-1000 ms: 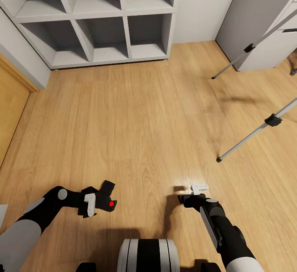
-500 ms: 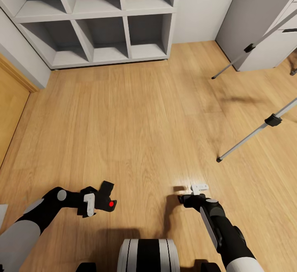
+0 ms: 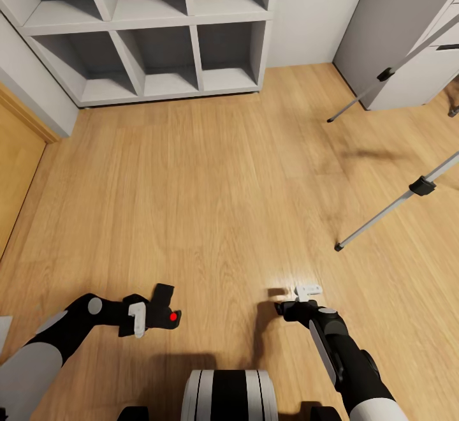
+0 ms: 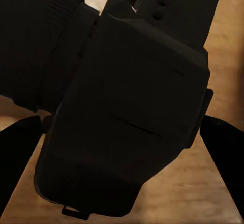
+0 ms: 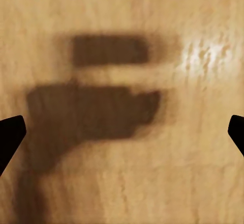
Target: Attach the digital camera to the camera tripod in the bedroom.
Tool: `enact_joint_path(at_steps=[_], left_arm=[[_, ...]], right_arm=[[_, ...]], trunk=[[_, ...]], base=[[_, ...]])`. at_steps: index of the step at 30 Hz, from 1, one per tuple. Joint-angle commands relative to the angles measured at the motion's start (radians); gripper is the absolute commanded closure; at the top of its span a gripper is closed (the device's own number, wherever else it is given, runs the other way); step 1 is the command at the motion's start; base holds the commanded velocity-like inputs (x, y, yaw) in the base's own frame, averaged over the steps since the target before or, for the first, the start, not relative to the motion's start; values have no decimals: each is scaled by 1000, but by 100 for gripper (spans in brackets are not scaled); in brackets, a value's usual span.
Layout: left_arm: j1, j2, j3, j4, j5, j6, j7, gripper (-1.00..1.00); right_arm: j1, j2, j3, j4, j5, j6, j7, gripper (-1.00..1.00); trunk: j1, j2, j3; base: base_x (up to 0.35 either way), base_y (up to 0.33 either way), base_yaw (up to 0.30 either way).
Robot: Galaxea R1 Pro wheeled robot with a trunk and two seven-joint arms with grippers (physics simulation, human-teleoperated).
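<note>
Digital camera (image 3: 167, 311) sits clamped in the left pincer (image 3: 153, 316), low over the light wood plank floor (image 3: 210, 191) just ahead of the robot's base, its red button facing up. Right pincer (image 3: 299, 298) hangs released, fingers spread, grasping nothing. Farther off to the right stand the camera tripod (image 3: 408, 194) legs; grey cubby shelves (image 3: 153, 38) line the far wall.
</note>
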Motion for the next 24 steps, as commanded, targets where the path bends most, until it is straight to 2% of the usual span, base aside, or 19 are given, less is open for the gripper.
enact_joint_path(at_steps=[1, 19, 22, 24], left_arm=[[0, 1, -3, 0, -16, -6, 4, 100], [0, -1, -1, -21, -16, -8, 4, 100], [0, -1, 2, -54, -14, -8, -2, 100], [-1, -1, 7, -109, -9, -7, -9, 100]], right_arm=[[0, 0, -1, -1, 7, 5, 6, -100], [-1, 0, -1, -1, 6, 5, 7, -100], [-1, 0, -1, -1, 6, 5, 7, -100], [-1, 0, -1, -1, 6, 5, 7, -100]], trunk=[[0, 0, -1], [0, 0, -1], [0, 0, -1], [0, 0, -1]], base=[[0, 0, 0], [0, 0, 0], [0, 0, 0], [0, 0, 0]])
